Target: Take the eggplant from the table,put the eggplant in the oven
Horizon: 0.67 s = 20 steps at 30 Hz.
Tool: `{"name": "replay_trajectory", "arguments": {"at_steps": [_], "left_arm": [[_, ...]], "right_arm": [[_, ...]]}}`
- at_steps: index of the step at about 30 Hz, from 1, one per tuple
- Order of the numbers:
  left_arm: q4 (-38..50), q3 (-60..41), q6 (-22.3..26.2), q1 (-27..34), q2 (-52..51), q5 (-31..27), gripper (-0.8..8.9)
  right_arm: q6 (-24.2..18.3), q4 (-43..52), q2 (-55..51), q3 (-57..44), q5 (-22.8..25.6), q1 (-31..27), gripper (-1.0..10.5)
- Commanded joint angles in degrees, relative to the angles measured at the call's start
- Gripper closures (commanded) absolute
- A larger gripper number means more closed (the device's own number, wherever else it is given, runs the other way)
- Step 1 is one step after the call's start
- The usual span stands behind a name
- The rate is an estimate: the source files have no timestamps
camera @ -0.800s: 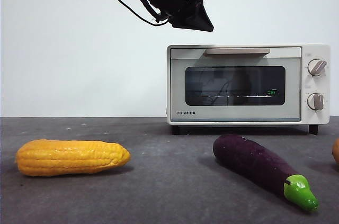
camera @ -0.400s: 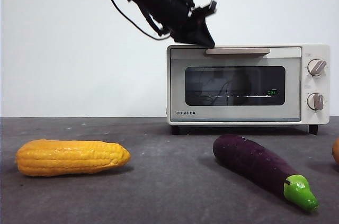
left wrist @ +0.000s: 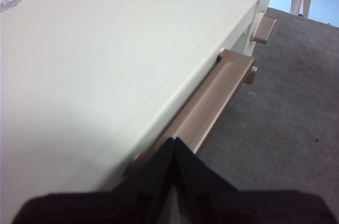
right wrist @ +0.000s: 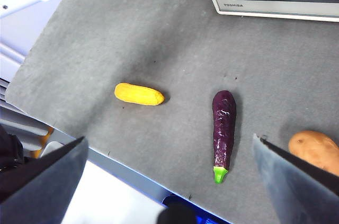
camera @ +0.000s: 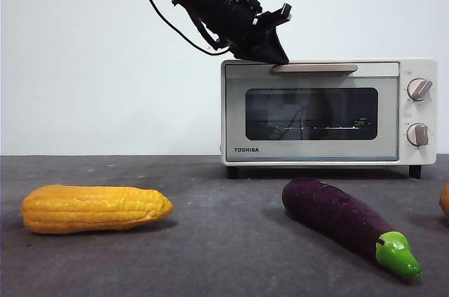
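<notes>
Left hand clenched, empty, poised just above beige bar handle of closed cream-white toaster oven, presumably to open it; long purple eggplant well below, untouched on grey surface. Right hand spread wide, high above eggplant, waiting.

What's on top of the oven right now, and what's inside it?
Above the oven, the left gripper, jaws shut, is at the left end of the door handle. Its top looks otherwise bare. Through the dark glass only a wire rack and reflections show; further inside cannot be seen.
</notes>
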Motion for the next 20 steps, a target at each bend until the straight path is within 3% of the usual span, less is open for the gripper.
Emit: {"name": "replay_trajectory", "arguments": {"at_steps": [1,20], "left_arm": [[-0.6,-0.1,1.2,-0.2,1.1,0.1,8.19],[-4.3,-0.1,1.7,-4.8,3.6,0.7,8.19]], "right_arm": [[-0.4,0.0,-0.1,0.1,-0.2,0.1,3.2],[-0.5,-0.4,-0.1,0.1,-0.2,0.1,3.2]]}}
